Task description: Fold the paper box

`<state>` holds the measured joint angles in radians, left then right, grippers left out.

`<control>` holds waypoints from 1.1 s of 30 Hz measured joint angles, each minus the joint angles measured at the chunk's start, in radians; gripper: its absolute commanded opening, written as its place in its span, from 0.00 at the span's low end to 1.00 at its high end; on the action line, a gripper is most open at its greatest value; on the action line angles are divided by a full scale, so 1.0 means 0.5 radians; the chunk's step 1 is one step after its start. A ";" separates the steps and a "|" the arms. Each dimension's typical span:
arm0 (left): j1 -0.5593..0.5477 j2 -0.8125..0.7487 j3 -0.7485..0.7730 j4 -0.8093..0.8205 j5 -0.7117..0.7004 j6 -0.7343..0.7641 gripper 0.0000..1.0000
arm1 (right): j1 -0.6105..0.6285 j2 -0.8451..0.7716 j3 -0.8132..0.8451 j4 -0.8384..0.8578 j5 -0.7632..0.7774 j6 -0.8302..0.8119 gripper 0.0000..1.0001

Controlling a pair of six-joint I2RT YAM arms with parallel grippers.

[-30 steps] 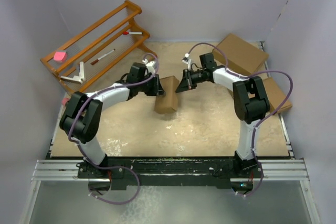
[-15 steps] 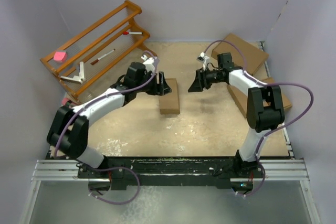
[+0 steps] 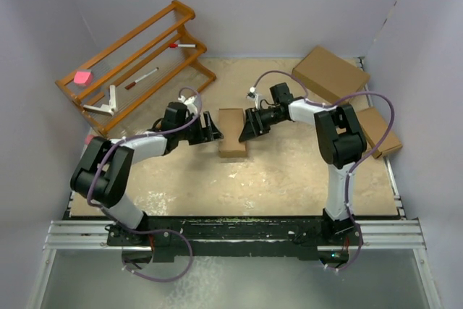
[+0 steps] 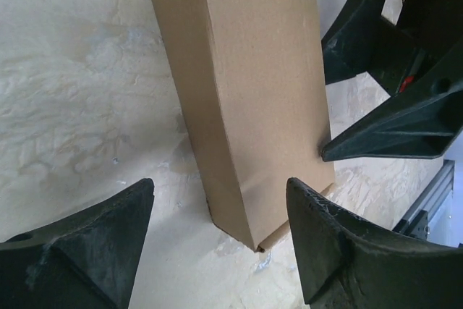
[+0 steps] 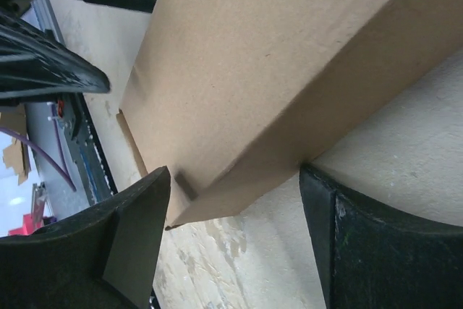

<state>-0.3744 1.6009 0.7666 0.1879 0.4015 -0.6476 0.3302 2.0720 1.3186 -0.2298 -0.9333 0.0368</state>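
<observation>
The paper box (image 3: 232, 133) sits folded up on the tabletop (image 3: 289, 171), between my left jaws and right jaws. Both gape wide, gripping nothing. Folding looks done; next, back away gently.

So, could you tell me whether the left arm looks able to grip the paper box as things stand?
Probably yes: the jaws of the left arm stand open beside one long side of the paper box, nothing between. The right arm, jaws open, sits opposite, not blocking.
</observation>
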 measured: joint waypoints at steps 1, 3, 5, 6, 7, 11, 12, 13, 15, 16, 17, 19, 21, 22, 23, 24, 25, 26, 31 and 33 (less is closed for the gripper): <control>-0.002 0.037 0.000 0.023 0.023 -0.011 0.75 | -0.001 0.006 0.006 0.001 -0.005 0.016 0.77; -0.004 0.114 0.004 0.082 0.065 -0.037 0.72 | -0.011 0.010 0.025 -0.001 -0.007 0.050 0.76; -0.012 0.193 0.024 0.115 0.095 -0.050 0.66 | -0.021 0.031 0.066 -0.001 -0.008 0.066 0.74; -0.017 0.225 0.036 0.124 0.103 -0.054 0.64 | -0.021 0.053 0.100 0.006 -0.008 0.076 0.74; -0.022 0.282 0.067 0.155 0.140 -0.068 0.62 | -0.023 0.066 0.116 0.007 -0.009 0.082 0.73; -0.085 0.335 0.125 0.199 0.172 -0.092 0.58 | -0.023 0.099 0.126 0.010 -0.039 0.108 0.70; -0.114 0.355 0.146 0.211 0.175 -0.097 0.58 | -0.023 0.104 0.126 0.008 -0.054 0.118 0.69; -0.136 0.369 0.158 0.214 0.176 -0.099 0.58 | -0.023 0.105 0.126 0.008 -0.056 0.123 0.69; -0.163 0.387 0.170 0.224 0.176 -0.107 0.58 | -0.036 0.105 0.126 0.008 -0.056 0.133 0.70; -0.169 0.393 0.175 0.230 0.176 -0.115 0.59 | -0.046 0.105 0.126 0.008 -0.058 0.138 0.70; -0.176 0.401 0.179 0.238 0.177 -0.125 0.59 | -0.053 0.105 0.126 0.008 -0.057 0.140 0.71; -0.186 0.404 0.180 0.243 0.174 -0.136 0.61 | -0.063 0.105 0.126 0.008 -0.054 0.140 0.72; -0.188 0.404 0.180 0.243 0.169 -0.136 0.63 | -0.070 0.099 0.125 0.007 -0.052 0.140 0.74; -0.190 0.404 0.180 0.243 0.166 -0.136 0.64 | -0.077 0.092 0.121 0.007 -0.050 0.140 0.74; -0.190 0.404 0.180 0.243 0.164 -0.136 0.66 | -0.093 0.079 0.114 0.008 -0.050 0.139 0.75; -0.191 0.403 0.180 0.243 0.163 -0.136 0.66 | -0.106 0.063 0.103 0.008 -0.052 0.139 0.75; -0.191 0.401 0.180 0.243 0.163 -0.136 0.67 | -0.127 0.035 0.087 0.009 -0.053 0.139 0.75; -0.188 0.398 0.180 0.241 0.159 -0.139 0.67 | -0.143 0.012 0.076 0.011 -0.054 0.139 0.75; -0.138 0.334 0.179 0.249 0.140 -0.156 0.71 | -0.219 -0.091 0.037 0.037 -0.079 0.139 0.76; -0.103 0.323 0.184 0.269 0.133 -0.167 0.71 | -0.233 -0.095 0.037 0.070 -0.103 0.141 0.75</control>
<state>-0.4259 1.7622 0.8585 0.3222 0.4679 -0.7311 0.2138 2.0247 1.3373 -0.1947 -0.9848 0.1074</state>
